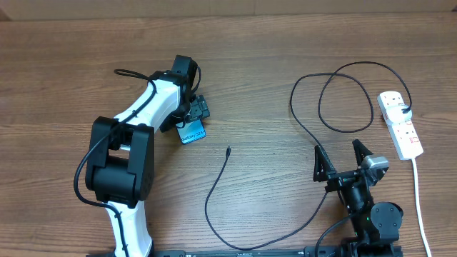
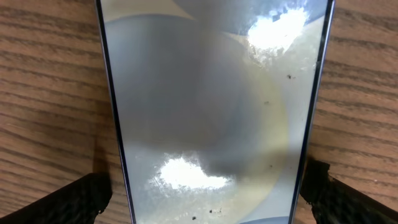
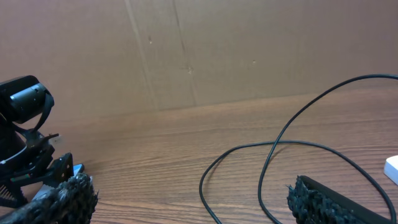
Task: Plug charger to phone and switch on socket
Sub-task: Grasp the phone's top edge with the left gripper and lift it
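Phone [image 1: 191,133] lies lengthwise btwn open L hand [image 2: 205,194] fingers, text end toward robot; R hand [image 1: 337,147] open.

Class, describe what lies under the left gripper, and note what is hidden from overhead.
The phone lies flat on the wooden table under the open left gripper, between its fingers. From overhead only its blue end shows; the arm covers the rest.
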You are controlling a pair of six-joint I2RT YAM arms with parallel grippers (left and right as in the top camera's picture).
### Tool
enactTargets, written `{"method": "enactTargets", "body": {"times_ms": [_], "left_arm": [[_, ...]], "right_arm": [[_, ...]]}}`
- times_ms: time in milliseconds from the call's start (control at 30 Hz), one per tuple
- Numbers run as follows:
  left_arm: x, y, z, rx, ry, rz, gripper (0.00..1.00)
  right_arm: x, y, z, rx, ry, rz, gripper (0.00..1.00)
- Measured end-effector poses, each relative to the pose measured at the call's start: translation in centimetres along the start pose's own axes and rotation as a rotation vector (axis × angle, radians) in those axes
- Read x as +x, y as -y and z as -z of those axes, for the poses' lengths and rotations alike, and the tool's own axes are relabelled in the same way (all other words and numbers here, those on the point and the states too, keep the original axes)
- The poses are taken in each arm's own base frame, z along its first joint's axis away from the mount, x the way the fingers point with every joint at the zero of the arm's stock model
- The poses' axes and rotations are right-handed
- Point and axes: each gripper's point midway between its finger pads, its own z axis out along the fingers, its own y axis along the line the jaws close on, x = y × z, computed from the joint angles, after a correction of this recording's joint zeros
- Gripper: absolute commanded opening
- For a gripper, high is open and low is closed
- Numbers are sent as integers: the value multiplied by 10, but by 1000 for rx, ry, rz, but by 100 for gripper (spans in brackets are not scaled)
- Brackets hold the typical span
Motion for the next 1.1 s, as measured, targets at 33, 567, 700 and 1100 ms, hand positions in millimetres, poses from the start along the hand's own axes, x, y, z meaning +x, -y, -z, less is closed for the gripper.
{"method": "enactTargets", "body": {"times_ms": [33, 567, 700, 1100], "left_arm": [[0, 0, 0, -1, 2, 0, 100], [-1, 0, 0, -1, 5, 0, 100], [-1, 0, 0, 0, 6, 0, 100], [-6, 1, 0, 1, 26, 1, 99]], "right_arm": [[0, 0, 0, 0, -1, 0, 100], [0, 0, 0, 0, 0, 0, 100], [0, 0, 0, 0, 0, 0, 100], [0, 0, 0, 1, 0, 0, 100]]}}
